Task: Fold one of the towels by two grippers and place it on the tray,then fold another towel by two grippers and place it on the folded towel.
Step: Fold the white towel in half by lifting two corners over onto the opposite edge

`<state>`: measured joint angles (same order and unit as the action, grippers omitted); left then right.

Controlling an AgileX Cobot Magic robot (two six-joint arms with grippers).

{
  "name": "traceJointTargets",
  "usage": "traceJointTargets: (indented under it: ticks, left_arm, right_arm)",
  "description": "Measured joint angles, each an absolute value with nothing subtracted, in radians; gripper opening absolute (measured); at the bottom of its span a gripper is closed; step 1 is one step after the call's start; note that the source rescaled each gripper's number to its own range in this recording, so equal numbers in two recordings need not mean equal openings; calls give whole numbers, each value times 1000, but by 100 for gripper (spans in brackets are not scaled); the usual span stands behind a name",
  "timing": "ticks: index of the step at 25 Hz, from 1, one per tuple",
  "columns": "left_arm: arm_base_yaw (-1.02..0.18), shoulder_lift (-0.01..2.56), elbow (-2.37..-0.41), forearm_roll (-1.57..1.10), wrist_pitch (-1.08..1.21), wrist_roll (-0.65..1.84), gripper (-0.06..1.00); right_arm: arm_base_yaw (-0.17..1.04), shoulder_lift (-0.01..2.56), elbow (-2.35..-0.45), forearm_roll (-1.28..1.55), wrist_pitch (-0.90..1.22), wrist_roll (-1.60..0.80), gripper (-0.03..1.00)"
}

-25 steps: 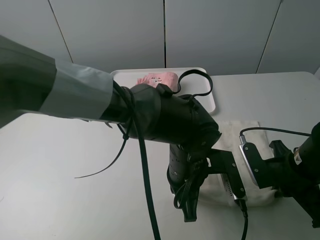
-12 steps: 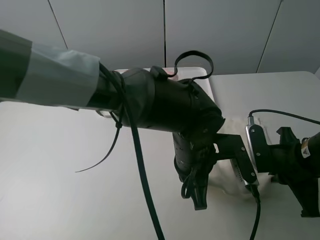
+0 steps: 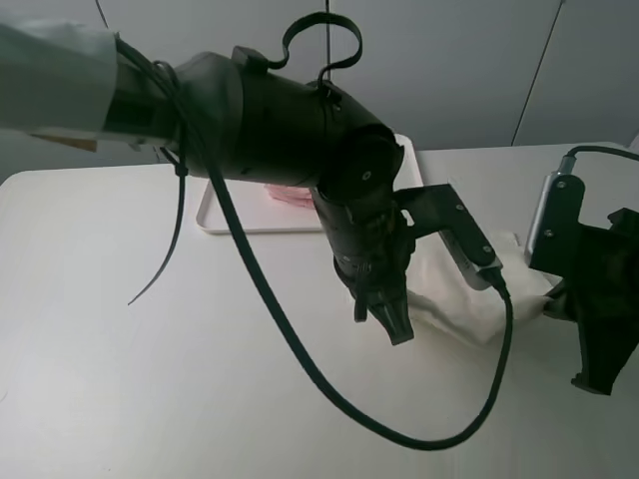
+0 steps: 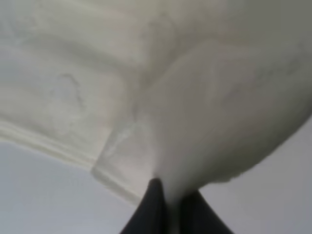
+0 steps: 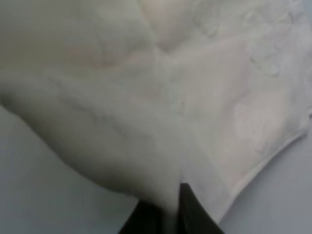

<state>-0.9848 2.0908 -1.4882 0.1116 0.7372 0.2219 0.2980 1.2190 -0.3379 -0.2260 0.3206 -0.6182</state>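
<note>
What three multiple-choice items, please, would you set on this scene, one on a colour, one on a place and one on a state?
1. What colour is the towel that the left gripper and the right gripper both grip? A pink; B cream-white; C blue.
2. Where does the pink towel lie? A on the tray; B on the cream-white towel; C on the floor.
3. How does the left gripper stand? A wide open; B shut on nothing; C shut on the cream-white towel.

Answers:
1 B: both wrist views show pale cream cloth pinched between the fingers.
2 A: the high view shows pink cloth inside the tray's rim, partly hidden by the left arm.
3 C: its fingers are closed with cloth between them.
</note>
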Motion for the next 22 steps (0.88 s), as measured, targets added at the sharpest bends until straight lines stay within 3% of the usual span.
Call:
traceJointTargets:
  ticks: [11,22]
  left_arm:
    - [-913,2091,-1488,106,667,190,0]
    - [-877,2102,-1488,105,592,166,0]
  right_arm:
    - [298,1216,-405,-361,329,-286,0]
    - [298,1395,-493,-748,323,305,0]
